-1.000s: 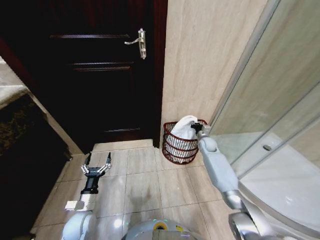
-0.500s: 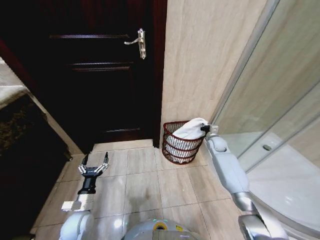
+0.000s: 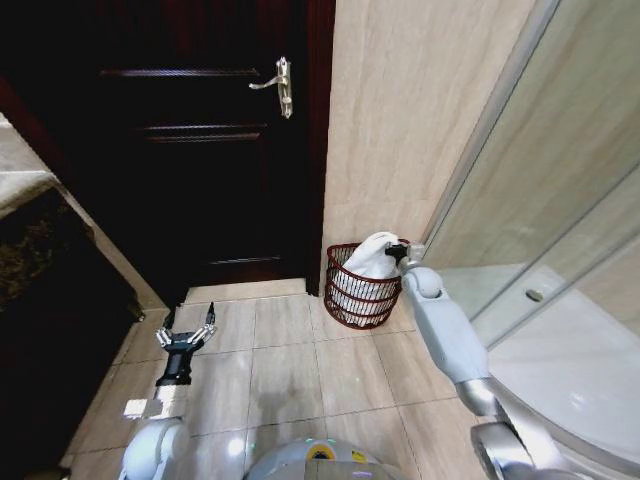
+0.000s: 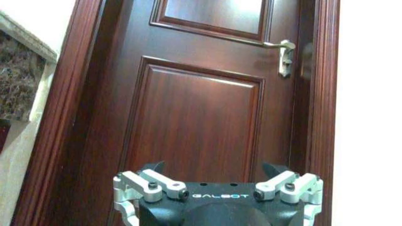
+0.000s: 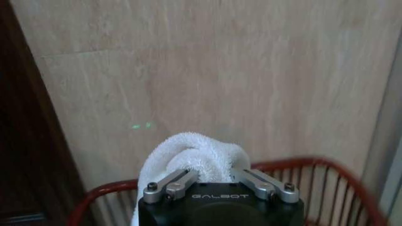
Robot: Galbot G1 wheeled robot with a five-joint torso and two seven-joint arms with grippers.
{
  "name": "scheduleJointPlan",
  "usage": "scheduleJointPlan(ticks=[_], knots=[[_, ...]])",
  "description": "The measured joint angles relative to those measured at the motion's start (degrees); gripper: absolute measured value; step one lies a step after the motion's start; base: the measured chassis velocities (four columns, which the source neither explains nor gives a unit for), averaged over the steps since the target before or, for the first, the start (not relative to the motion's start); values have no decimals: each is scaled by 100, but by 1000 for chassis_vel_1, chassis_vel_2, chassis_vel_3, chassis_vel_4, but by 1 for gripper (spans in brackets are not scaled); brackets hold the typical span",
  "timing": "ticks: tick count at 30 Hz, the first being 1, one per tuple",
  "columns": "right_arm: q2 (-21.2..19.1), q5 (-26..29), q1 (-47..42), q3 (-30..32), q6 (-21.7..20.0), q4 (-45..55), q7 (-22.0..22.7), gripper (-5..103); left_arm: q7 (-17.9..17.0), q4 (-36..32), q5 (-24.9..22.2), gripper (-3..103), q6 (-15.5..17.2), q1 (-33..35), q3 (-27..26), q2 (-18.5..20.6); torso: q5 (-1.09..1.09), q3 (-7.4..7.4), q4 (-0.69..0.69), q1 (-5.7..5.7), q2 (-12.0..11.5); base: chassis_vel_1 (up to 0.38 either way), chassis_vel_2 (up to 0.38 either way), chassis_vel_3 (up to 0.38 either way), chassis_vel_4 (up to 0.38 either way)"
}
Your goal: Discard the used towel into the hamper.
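The hamper (image 3: 350,301) is a small round reddish-brown wire basket standing on the floor against the beige wall; its rim (image 5: 326,165) also shows in the right wrist view. A white towel (image 3: 372,256) bunches over the hamper's open top, its lower part hanging inside. My right gripper (image 3: 394,254) is over the hamper's far right rim, shut on the towel (image 5: 191,153). My left gripper (image 3: 190,332) hangs open and idle low over the floor tiles on the left, facing the door.
A dark wooden door (image 3: 190,140) with a metal lever handle (image 3: 278,86) fills the wall left of the hamper. A glass shower enclosure (image 3: 560,230) with a raised curb runs along the right. A stone counter (image 3: 30,190) juts in at left. Beige floor tiles (image 3: 300,370) lie between.
The right gripper with the towel swung right past the hamper's rim, then came back left over its opening. The left arm has barely moved.
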Motion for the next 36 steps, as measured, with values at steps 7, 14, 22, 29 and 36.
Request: scheduleJointPlan(ticks=[7, 14, 22, 29, 36], knots=[[180, 1479, 314, 263, -1263, -89, 1694, 4, 1, -26, 4, 100, -11, 47, -7, -9, -1, 0, 2, 0, 0, 0, 0, 0, 0], [-15, 1442, 276, 399, -1728, -222, 1883, 4, 2, -48, 38, 100, -15, 42, 15, -34, 0, 0, -1, 0, 0, 0, 0, 0, 0], [-97, 1494, 340, 396, -1773, -513, 1365, 4, 6, -116, 112, 100, 1, 33, 26, -67, 0, 0, 2, 0, 0, 0, 0, 0, 0], [-100, 1125, 394, 236, -1769, -819, 763, 4, 8, -101, 187, 100, 1, 36, 55, -144, 0, 0, 0, 0, 0, 0, 0, 0, 0], [-210, 434, 322, -35, -1750, -760, 638, 17, 9, -115, 191, 100, -2, 43, 64, -144, 2, 0, 3, 0, 0, 0, 0, 0, 0]])
